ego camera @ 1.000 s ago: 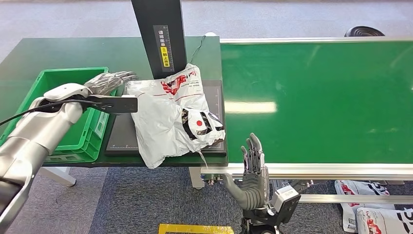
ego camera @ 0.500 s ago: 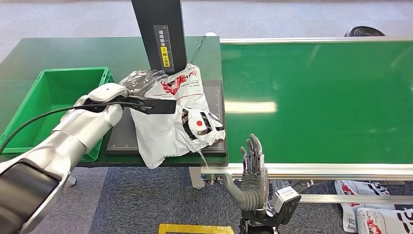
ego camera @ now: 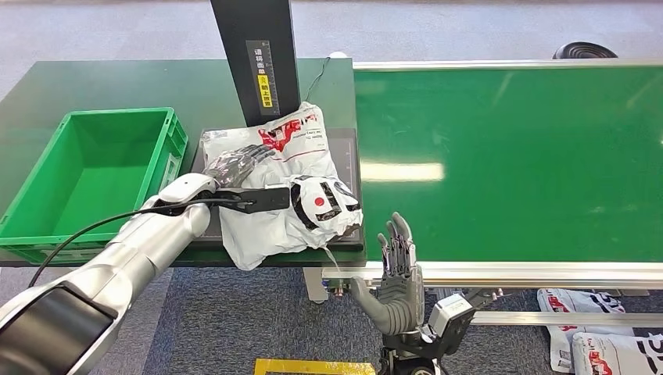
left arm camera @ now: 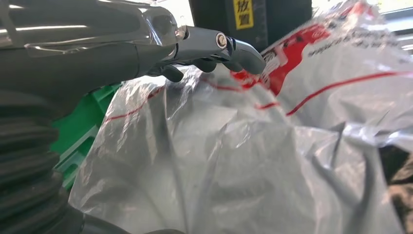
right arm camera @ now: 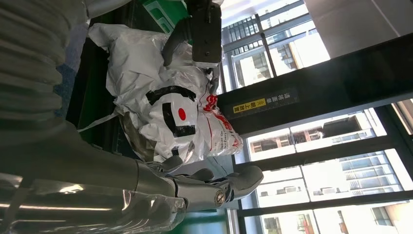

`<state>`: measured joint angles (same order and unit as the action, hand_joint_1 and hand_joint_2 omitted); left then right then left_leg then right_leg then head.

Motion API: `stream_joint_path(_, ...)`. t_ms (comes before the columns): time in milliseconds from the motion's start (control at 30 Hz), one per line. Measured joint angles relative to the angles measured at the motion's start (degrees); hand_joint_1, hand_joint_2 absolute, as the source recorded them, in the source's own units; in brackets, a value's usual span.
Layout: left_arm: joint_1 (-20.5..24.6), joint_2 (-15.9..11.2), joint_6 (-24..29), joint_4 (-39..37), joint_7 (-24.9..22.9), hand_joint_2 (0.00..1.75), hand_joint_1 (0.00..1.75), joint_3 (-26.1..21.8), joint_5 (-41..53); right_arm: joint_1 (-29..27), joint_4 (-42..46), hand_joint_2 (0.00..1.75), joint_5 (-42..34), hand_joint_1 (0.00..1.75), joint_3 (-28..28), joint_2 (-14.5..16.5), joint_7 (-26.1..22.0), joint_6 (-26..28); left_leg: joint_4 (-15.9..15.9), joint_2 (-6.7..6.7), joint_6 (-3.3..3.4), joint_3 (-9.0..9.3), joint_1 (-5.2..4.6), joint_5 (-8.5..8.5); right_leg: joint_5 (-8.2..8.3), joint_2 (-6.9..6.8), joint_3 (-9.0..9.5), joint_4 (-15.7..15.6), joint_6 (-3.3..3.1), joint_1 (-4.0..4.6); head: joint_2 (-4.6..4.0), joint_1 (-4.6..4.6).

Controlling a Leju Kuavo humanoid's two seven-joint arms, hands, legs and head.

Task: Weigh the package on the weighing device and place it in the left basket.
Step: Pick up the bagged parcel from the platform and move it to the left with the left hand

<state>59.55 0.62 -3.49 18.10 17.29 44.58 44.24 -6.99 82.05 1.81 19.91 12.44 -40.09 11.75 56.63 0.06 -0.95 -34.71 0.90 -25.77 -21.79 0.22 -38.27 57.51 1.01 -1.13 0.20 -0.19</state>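
Note:
A crumpled white plastic package [ego camera: 270, 223] with red and black print lies on the dark scale plate [ego camera: 349, 152], at the foot of the black column [ego camera: 258, 58]. My left hand [ego camera: 238, 162] lies over the package's left half with its fingers stretched out across the wrinkled film. The left wrist view shows those fingers [left arm camera: 214, 46] extended just above the package [left arm camera: 234, 161], not closed around it. My right hand [ego camera: 399, 269] is held upright and open below the table's front edge, with nothing in it. The green basket [ego camera: 168, 148] stands left of the scale.
A wide green conveyor belt [ego camera: 508, 156] runs to the right of the scale. More white packages [ego camera: 594, 336] lie on the floor at the lower right. A black cable [ego camera: 78, 234] trails along my left arm. The scale column rises close behind the package.
My left arm has swung right from above the basket's rim, and its hand now lies over the package. My right hand has barely shifted.

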Motion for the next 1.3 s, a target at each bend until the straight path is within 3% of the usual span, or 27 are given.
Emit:
stream_joint_path(667,-5.0,-1.9,1.4,-0.5,-0.5,1.75,0.03,-3.6,-0.9,1.0,-1.1,1.75,0.0,0.0,-0.1,-0.2,0.0,0.8,0.0,0.0,0.0,0.02,0.0,0.0,0.0,0.0,0.01,0.0,0.0,0.0,0.0,-0.01)
stream_joint_path(700,-5.3,-1.9,1.7,-0.6,-0.6,1.75,0.08,-3.8,-0.9,1.0,-1.1,1.75,0.0,0.0,-0.1,-0.3,0.0,0.8,0.0,0.0,0.0,0.03,0.0,-0.01,0.0,0.0,0.02,0.0,0.0,0.0,0.0,0.0)
stream_joint_path(733,-5.6,-2.0,1.9,-0.6,-0.6,1.75,0.25,-4.1,-1.0,1.0,-1.1,1.75,0.0,0.0,-0.1,-0.3,0.0,0.8,0.0,0.0,0.0,0.03,0.0,-0.01,0.0,0.0,0.03,0.0,0.0,0.0,0.0,0.0)
stream_joint_path(833,-6.5,-2.1,2.0,-0.8,-0.8,1.75,1.27,-4.6,-1.1,1.0,-1.1,1.75,0.1,0.0,-0.2,-0.4,0.0,0.8,0.0,0.0,0.0,0.06,0.0,-0.02,0.0,0.0,0.07,0.0,0.0,0.0,0.0,-0.01)
stream_joint_path(867,-6.7,-2.1,2.0,-0.8,-0.8,1.75,1.52,-4.8,-1.1,1.0,-1.1,1.75,0.1,0.0,-0.2,-0.5,0.0,0.8,0.0,0.0,0.0,0.07,0.0,-0.02,-0.01,-0.01,0.08,0.0,0.0,0.0,0.0,-0.01)
stream_joint_path(967,-7.3,-2.2,2.0,-0.9,-1.0,1.75,1.73,-5.0,-1.1,1.0,-1.1,1.75,0.2,0.0,-0.2,-0.5,0.0,0.8,0.0,-0.02,0.0,0.12,0.0,-0.02,-0.01,-0.02,0.14,0.0,0.0,0.0,0.0,-0.01)
stream_joint_path(1300,-7.6,-2.2,2.0,-0.9,-1.0,1.75,1.75,-5.8,-0.7,1.0,-1.1,1.75,0.3,0.0,-0.3,-0.5,0.0,0.8,0.0,-0.02,0.0,0.35,0.0,-0.02,-0.02,-0.02,0.36,0.0,0.0,0.0,0.0,0.0)
